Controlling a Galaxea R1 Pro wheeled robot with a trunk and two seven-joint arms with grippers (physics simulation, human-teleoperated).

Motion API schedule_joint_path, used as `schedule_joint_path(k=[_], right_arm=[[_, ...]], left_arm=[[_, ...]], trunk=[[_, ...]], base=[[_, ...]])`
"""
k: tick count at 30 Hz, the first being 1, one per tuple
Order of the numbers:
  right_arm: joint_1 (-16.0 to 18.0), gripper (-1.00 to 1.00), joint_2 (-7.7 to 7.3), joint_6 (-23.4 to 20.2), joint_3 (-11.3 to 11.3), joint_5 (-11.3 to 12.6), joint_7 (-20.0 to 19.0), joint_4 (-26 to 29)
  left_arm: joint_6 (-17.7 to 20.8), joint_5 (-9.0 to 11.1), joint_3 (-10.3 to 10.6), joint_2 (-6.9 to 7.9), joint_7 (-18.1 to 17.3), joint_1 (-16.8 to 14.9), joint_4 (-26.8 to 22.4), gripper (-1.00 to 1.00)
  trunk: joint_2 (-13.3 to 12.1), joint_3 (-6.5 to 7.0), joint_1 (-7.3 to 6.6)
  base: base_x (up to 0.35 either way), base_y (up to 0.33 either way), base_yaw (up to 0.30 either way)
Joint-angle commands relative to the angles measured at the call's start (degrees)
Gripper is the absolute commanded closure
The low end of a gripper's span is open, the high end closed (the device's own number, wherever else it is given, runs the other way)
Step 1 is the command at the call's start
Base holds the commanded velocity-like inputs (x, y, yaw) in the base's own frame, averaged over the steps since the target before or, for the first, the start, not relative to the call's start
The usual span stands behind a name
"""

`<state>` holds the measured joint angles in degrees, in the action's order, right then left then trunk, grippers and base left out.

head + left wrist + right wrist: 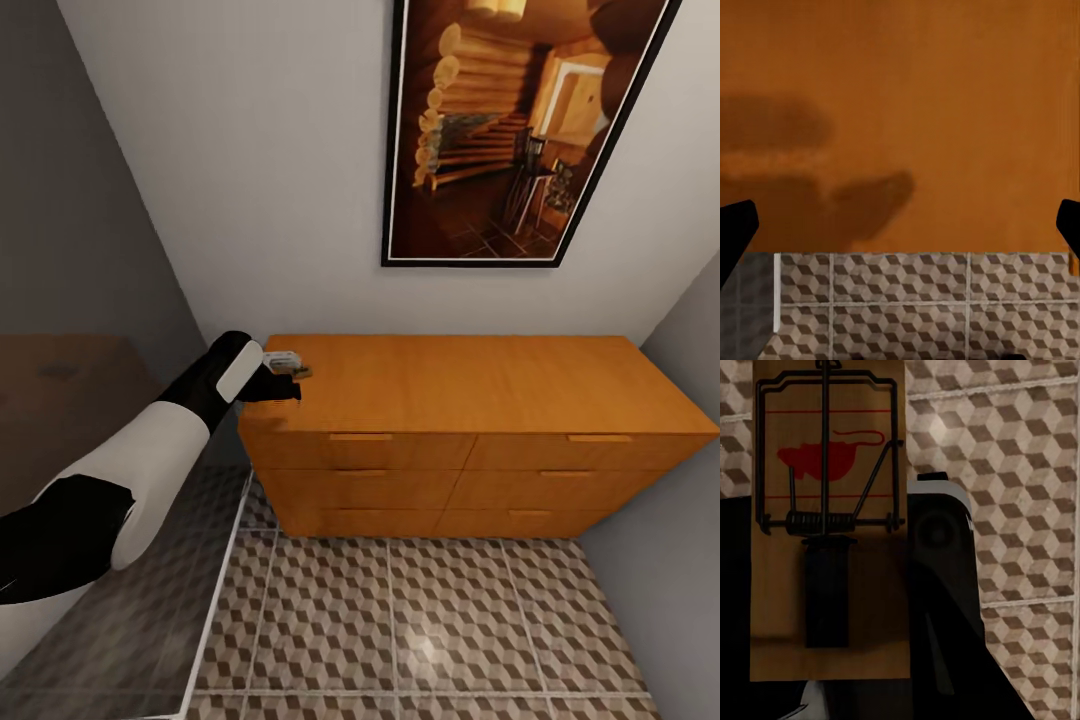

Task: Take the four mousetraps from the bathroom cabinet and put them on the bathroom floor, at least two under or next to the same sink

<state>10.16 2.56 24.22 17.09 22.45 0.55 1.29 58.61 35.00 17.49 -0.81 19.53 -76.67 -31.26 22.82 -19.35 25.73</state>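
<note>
The orange-brown cabinet [480, 385] stands against the white wall with all six drawers closed. My left gripper [285, 390] hovers over the left end of its top, near the front edge. In the left wrist view this gripper [900, 225] is open; its black fingertips [735, 229] sit far apart with bare cabinet top [945, 90] between them. A small pale piece [287, 358] beside the wrist is too small to identify. My right gripper [825, 585] is shut on a mousetrap [870, 607], a wooden slab with a red mouse print and wire spring, held above the cube-patterned bathroom floor [1020, 450].
A dark-framed picture [520, 130] hangs above the cabinet. A tinted glass panel [120, 620] with a white edge borders the floor [450, 620] on the left. Grey walls close in on both sides. Part of my own body [945, 555] sits behind the held trap.
</note>
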Motion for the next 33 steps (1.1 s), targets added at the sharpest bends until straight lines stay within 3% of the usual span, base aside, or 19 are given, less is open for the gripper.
schedule_joint_path(k=[1,21,33], right_arm=[[0.0,1.0,0.02,0.2,0.5,0.7,-0.1,-0.1],[0.0,1.0,-0.01,0.2,0.5,0.7,-0.1,-0.1],[0.0,1.0,-0.01,0.2,0.5,0.7,-0.1,-0.1]], left_arm=[[0.1,0.6,0.3,0.03,0.5,-0.1,0.0,-1.0],[0.1,0.6,0.5,0.02,0.5,-0.1,0.1,-1.0],[0.1,0.6,0.6,0.02,0.5,-0.1,0.0,-1.0]], trunk=[[0.1,-0.09,0.05],[0.1,-0.09,0.05],[0.1,-0.09,0.05]], base=[[0.242,0.0,0.0],[0.149,0.0,0.0],[0.022,0.0,0.0]])
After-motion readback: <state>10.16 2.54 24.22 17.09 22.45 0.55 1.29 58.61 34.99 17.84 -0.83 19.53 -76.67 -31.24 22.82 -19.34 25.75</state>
